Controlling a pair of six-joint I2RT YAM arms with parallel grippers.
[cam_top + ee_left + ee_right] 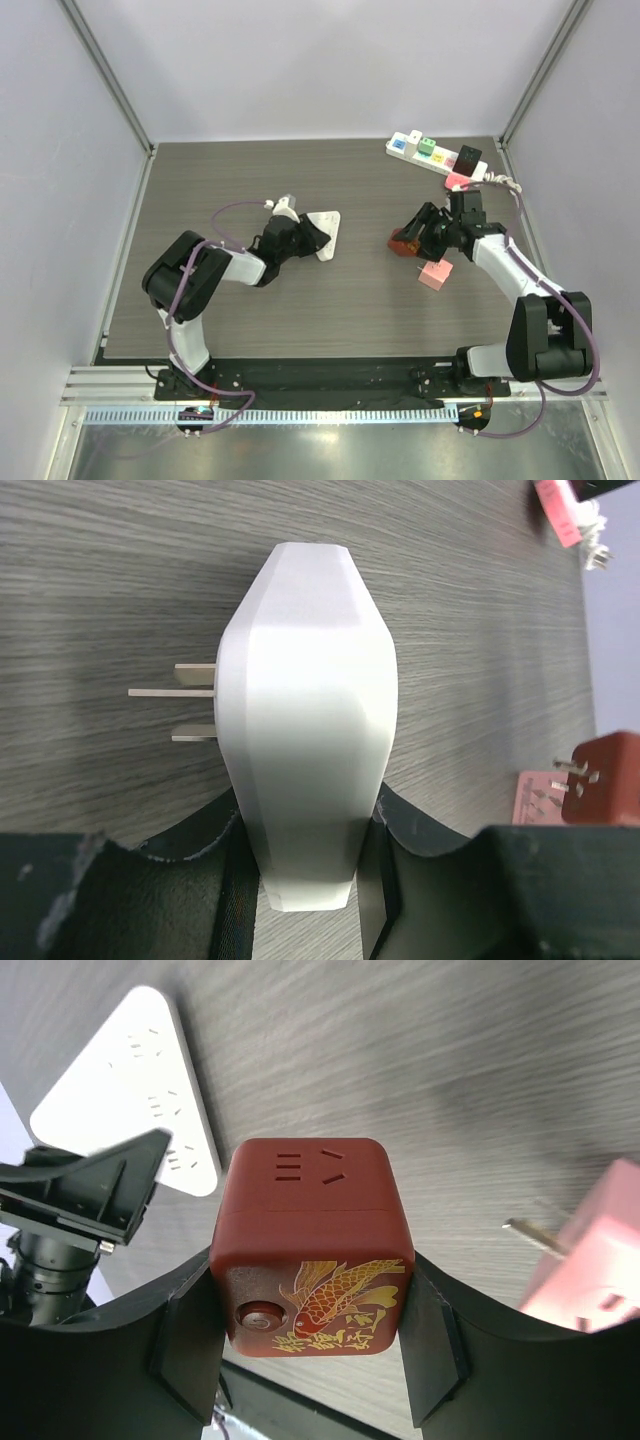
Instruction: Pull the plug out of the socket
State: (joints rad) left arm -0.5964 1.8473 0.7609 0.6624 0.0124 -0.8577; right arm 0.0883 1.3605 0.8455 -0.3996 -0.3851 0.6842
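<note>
My left gripper (303, 236) is shut on a white triangular plug adapter (326, 233) left of the table's centre. In the left wrist view the adapter (308, 730) sits between the fingers of this gripper (308, 875), and its bare metal prongs (175, 692) point left, free of any socket. My right gripper (418, 238) is shut on a dark red cube socket (402, 244) and is apart from the white adapter. In the right wrist view this gripper (312, 1335) holds the cube (312, 1250), which shows slots on its top face and a gold fish and a button on its near face.
A pink adapter (435, 275) lies on the table just in front of the right gripper, and it also shows in the right wrist view (590, 1260). A white power strip (435, 155) with coloured plugs and a cable lies at the back right corner. White walls enclose the table.
</note>
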